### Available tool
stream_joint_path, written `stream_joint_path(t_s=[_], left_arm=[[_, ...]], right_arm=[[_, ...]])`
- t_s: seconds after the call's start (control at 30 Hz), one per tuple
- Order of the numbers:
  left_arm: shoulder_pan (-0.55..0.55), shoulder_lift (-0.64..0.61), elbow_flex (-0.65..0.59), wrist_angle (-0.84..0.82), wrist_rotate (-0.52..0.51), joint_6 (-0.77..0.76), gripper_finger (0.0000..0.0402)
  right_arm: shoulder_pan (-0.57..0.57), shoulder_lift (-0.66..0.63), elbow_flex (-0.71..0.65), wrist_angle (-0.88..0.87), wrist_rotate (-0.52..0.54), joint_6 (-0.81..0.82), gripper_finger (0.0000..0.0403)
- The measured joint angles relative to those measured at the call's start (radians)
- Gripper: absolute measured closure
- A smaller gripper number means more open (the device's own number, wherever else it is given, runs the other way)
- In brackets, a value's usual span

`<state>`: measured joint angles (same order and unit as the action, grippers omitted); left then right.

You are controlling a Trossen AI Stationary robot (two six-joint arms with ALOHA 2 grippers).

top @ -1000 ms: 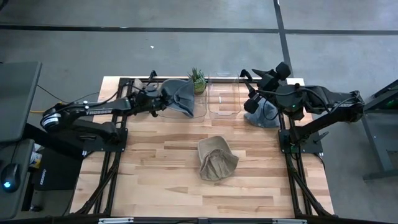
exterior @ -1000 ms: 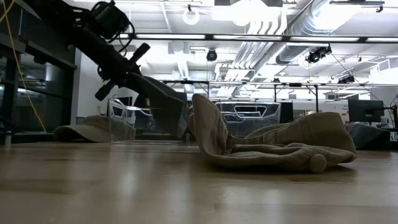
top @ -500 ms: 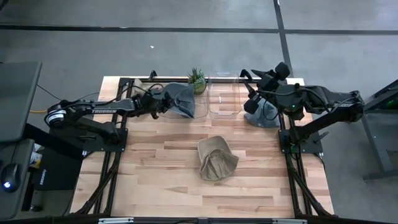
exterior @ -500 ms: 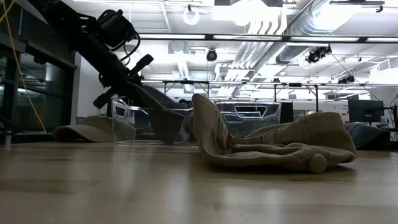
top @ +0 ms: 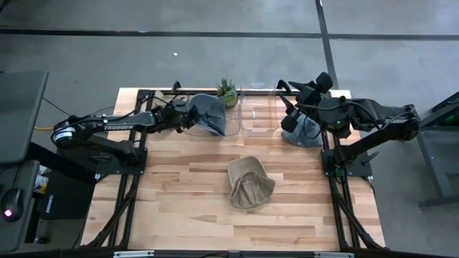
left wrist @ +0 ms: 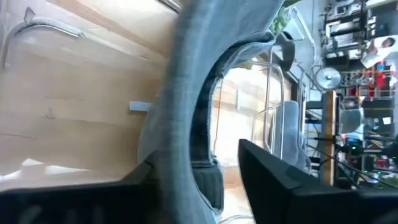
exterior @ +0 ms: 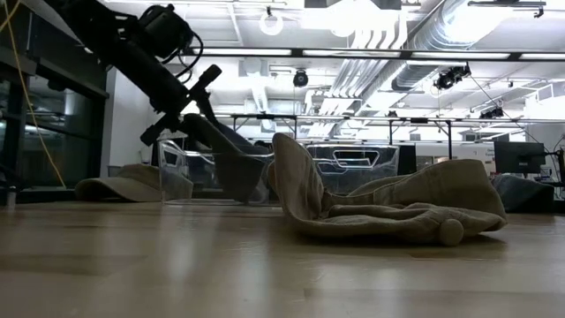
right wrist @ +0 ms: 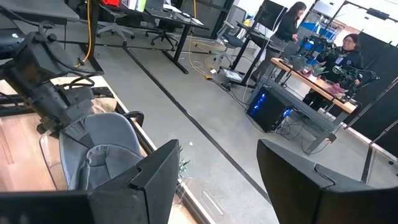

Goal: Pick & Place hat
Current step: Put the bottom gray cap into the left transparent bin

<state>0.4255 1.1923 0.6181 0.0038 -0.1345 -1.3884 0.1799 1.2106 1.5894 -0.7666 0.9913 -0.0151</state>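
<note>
Compared with a second ago, the left gripper [top: 181, 115] has kept the soft grey-blue cloth hat [top: 206, 115] at nearly the same place over the wooden surface [top: 186, 193], and the hat now hangs lower, into the clear plastic bin on the left [top: 231, 125]. From the low camera, the lower part of the hat [exterior: 231, 159] is behind the transparent wall of this bin, so I judge that the arm is in the step of placing it there.

The fingers of the left gripper are opening around the cloth; in the left wrist camera the grey fabric [left wrist: 186, 106] passes between them, and the hat hangs down from this single spot, which is why it looks long and folded. The hold was near the edge of the hat, probably so that the body could drop into the bin first.

The right gripper [top: 287, 118] waits at the far right of the surface, above a second grey hat [top: 307, 132], with its fingers wide apart and nothing between them. A crumpled beige cloth hat [top: 249, 183] lies in the middle of the surface, well apart from both arms, and a small green potted plant [top: 228, 92] stands at the far edge between the arms. A second clear bin [top: 259, 115] is just beside the first.
</note>
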Motion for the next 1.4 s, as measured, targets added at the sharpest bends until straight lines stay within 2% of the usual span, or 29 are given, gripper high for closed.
stream_joint_path(t_s=[0.13,0.27,0.67,0.77,0.9,1.07,1.17,1.23,1.4], left_arm=[[0.0,0.0,0.046,-0.105,0.001,0.022,0.0215],[0.0,0.0,0.097,-0.257,-0.004,0.051,0.0189],[0.0,0.0,0.266,-0.555,-0.117,0.156,0.0186],[0.0,0.0,0.317,-0.651,-0.124,0.177,0.0186],[0.0,0.0,0.361,-0.785,-0.182,0.181,0.0186],[0.001,0.0,0.366,-0.767,-0.269,0.209,0.0187],[0.001,0.0,0.367,-0.698,-0.273,0.243,0.0206],[0.0,0.006,0.367,-0.638,-0.255,0.273,0.0233],[0.0,0.053,0.368,-0.57,-0.184,0.313,0.0339]], right_arm=[[0.0,0.0,0.0,0.0,-0.004,0.0,0.0191],[0.0,0.0,0.0,0.0,-0.007,0.0,0.0191],[0.0,0.0,0.0,-0.001,-0.013,0.003,0.0191],[-0.002,0.0,0.0,-0.007,-0.024,0.016,0.0191],[-0.002,0.0,0.0,-0.015,-0.029,0.016,0.0191],[-0.002,0.0,0.0,-0.016,-0.032,0.016,0.0191],[-0.002,0.003,0.0,-0.016,-0.036,0.016,0.0191],[-0.002,0.005,0.0,-0.016,-0.037,0.016,0.0191],[-0.002,0.013,0.0,-0.019,-0.048,0.017,0.0192]])
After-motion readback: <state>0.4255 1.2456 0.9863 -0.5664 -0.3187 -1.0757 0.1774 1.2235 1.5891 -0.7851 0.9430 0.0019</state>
